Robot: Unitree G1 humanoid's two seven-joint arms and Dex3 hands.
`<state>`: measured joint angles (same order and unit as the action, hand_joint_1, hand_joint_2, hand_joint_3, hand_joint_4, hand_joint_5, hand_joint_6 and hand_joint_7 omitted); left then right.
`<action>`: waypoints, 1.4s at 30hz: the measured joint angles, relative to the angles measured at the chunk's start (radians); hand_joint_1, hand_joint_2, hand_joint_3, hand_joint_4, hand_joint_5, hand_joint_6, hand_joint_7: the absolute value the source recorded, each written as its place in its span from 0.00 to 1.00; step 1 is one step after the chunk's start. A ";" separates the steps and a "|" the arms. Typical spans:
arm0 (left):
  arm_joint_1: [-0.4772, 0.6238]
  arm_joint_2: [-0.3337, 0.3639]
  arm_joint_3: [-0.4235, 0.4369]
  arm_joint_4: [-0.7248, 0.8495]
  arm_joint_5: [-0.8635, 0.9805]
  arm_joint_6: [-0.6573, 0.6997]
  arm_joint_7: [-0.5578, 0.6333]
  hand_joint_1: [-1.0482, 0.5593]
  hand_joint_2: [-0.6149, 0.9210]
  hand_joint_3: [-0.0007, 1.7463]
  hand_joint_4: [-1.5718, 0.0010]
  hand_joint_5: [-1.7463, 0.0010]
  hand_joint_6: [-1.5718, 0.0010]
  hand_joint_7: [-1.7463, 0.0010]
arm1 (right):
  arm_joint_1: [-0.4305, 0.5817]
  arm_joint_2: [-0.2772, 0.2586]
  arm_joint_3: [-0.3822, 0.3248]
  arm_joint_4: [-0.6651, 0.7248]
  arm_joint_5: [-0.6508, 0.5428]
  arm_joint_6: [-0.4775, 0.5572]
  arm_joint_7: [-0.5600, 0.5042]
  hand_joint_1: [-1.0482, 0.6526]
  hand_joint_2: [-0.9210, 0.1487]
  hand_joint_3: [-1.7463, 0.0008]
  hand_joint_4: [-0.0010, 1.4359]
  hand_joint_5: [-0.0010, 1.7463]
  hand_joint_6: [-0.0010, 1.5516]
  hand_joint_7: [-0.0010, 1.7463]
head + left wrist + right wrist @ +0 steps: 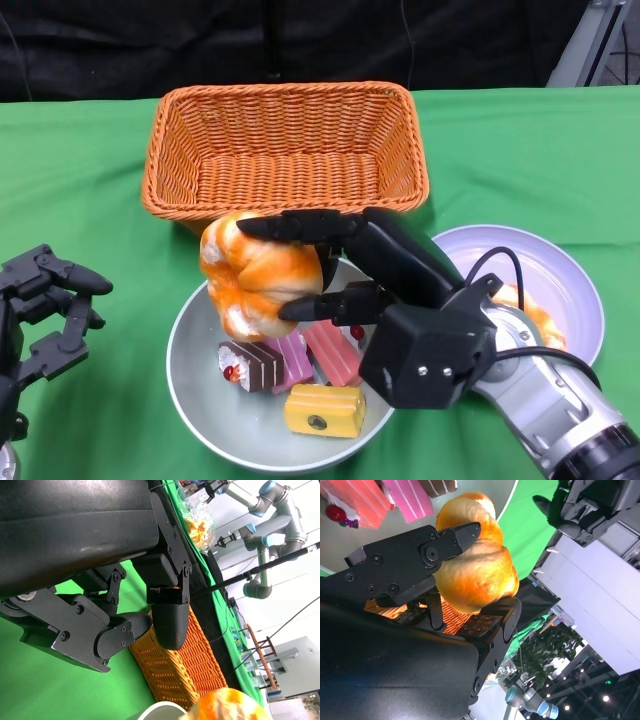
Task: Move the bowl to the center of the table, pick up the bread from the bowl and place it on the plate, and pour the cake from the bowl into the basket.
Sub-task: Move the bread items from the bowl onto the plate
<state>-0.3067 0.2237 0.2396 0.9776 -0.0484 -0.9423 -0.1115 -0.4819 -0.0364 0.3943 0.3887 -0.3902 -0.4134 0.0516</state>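
Right hand [330, 265] grips the bread [258, 275]: one finger [300, 226] lies across the bun's far top edge, another finger [335, 305] presses its near side, so the bun sits clamped between them, sticking out past the fingertips toward the robot's left. In the right wrist view the bread [477, 570] is wedged between the black fingers [450, 542], clear of the cakes beneath. Bread hangs above the bowl [195, 385], over its far-left rim, not touching it. Under and just near of the fingers, inside the bowl: a chocolate roll [250, 365], a pink cake [292, 360], a red cake [332, 352], a yellow cake [325, 410]. Beyond the fingertips stands the basket [285, 150], near the bread but apart from it. The plate [560, 280] lies behind the right wrist on the robot's right, with something orange on it, mostly hidden by the arm.

Right forearm comes in from the lower right, hand reaching left over the bowl.

Left hand [45, 310] hovers over the green cloth [90, 180] left of the bowl, fingers closed and part-curled, grasping nothing; the left wrist view shows its fingers [167, 620] closed with the basket [185, 665] past them.
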 measured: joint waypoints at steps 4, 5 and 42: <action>-0.001 0.000 0.000 0.001 0.005 0.000 0.014 0.60 0.81 0.55 0.47 0.18 0.44 0.38 | 0.030 -0.027 -0.016 -0.026 0.023 -0.020 0.033 0.52 0.02 1.00 0.48 0.83 0.75 0.02; -0.002 0.000 -0.001 0.002 0.006 0.000 0.015 0.61 0.80 0.56 0.47 0.17 0.45 0.36 | 0.039 -0.034 -0.022 -0.036 0.032 -0.020 0.042 0.51 0.02 1.00 0.49 0.82 0.75 0.02; -0.057 0.014 0.025 0.060 -0.039 0.037 -0.005 0.64 0.78 0.63 0.52 0.09 0.52 0.22 | 0.299 -0.173 -0.372 -0.327 0.192 0.307 0.083 0.61 0.00 0.95 0.50 0.69 0.72 0.02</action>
<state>-0.3639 0.2373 0.2646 1.0373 -0.0873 -0.9057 -0.1162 -0.1827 -0.2089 0.0224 0.0618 -0.1986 -0.1062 0.1347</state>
